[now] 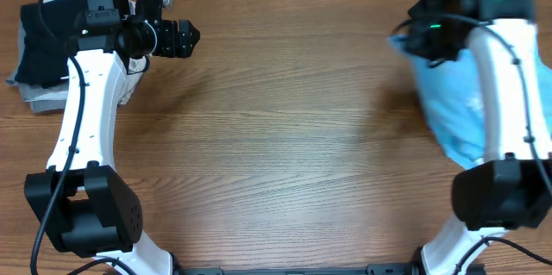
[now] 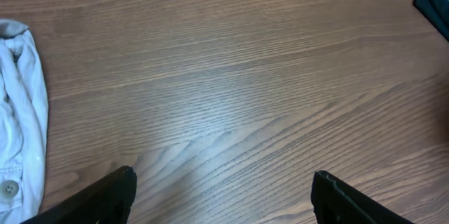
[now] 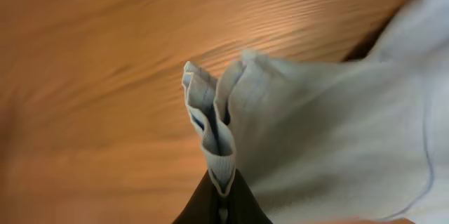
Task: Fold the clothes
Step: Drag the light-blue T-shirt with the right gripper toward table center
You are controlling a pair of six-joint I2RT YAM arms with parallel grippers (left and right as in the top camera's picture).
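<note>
Light blue T-shirt (image 1: pixel 450 111) at the right of the overhead frame, long axis running top to bottom. Right gripper (image 3: pixel 222 199) jaws clamped on its ribbed edge. Left gripper (image 2: pixel 224 175) jaws wide apart above the table (image 1: pixel 285 137), near the black garment (image 1: pixel 47 42) at upper left.

Wood-grain table (image 1: pixel 285 137), soft glare on surface.

The wooden table (image 1: pixel 285 137) is carrying clothes on both sides. Near the far left corner, a black garment (image 1: pixel 43 42) is lying on a pale white garment (image 1: pixel 39 98), which is touching the wood. A light blue T-shirt (image 1: pixel 453 107) is lying near the right edge.
</note>
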